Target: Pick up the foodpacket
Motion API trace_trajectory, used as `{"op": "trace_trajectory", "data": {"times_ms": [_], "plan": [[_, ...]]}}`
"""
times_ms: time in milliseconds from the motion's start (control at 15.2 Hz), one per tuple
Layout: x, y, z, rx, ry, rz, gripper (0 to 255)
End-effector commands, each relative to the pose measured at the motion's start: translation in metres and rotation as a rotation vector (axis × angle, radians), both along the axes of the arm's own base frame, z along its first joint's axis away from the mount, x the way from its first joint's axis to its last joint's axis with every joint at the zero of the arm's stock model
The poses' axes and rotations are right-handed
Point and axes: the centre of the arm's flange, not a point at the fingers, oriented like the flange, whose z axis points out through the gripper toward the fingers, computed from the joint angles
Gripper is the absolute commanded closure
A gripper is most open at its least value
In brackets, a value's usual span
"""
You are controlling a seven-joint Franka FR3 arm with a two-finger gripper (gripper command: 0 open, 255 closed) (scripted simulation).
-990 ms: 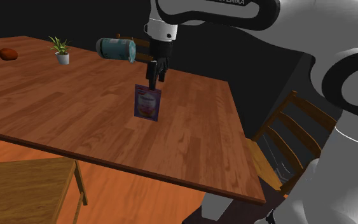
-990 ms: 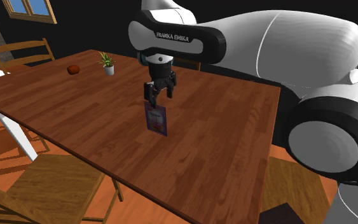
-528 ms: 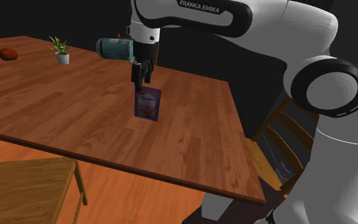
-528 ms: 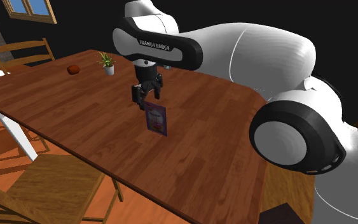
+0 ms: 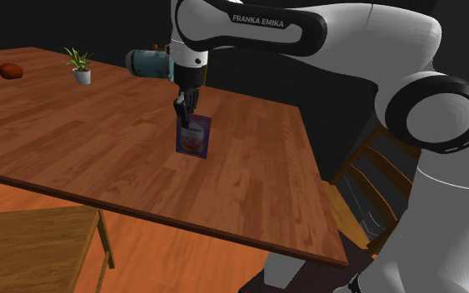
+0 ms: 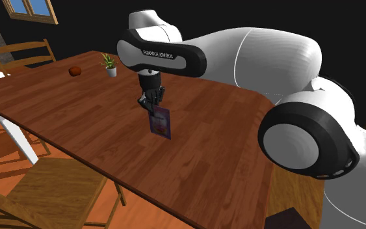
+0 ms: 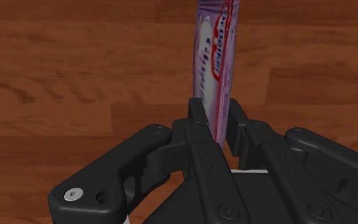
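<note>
The black gripper (image 7: 215, 124) is clamped on the top edge of the upright purple food packet (image 7: 214, 57), grasp seemingly made, so a straight lift looks due next.

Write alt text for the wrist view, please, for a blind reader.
The black tool clasps the upper edge of a purple and white packet between its two fingers. Behind them is a brown wooden table.

I see a brown wooden table (image 5: 74, 133), purple foodpacket (image 5: 194, 140) upright mid-table, small potted plant (image 5: 80, 67), reddish-brown lump (image 5: 10, 71), teal canister (image 5: 151, 63) on its side near the far edge
</note>
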Motion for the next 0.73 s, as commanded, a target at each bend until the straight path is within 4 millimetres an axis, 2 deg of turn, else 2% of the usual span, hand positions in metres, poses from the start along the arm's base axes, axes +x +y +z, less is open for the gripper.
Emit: {"op": "trace_trajectory", "data": {"times_ms": [0, 396, 660], "plan": [[0.000, 0.000, 0.000, 0.000, 0.000, 0.000, 255], [0.000, 0.000, 0.001, 0.000, 0.000, 0.000, 255], [0.000, 0.000, 0.022, 0.000, 0.000, 0.000, 255]]}}
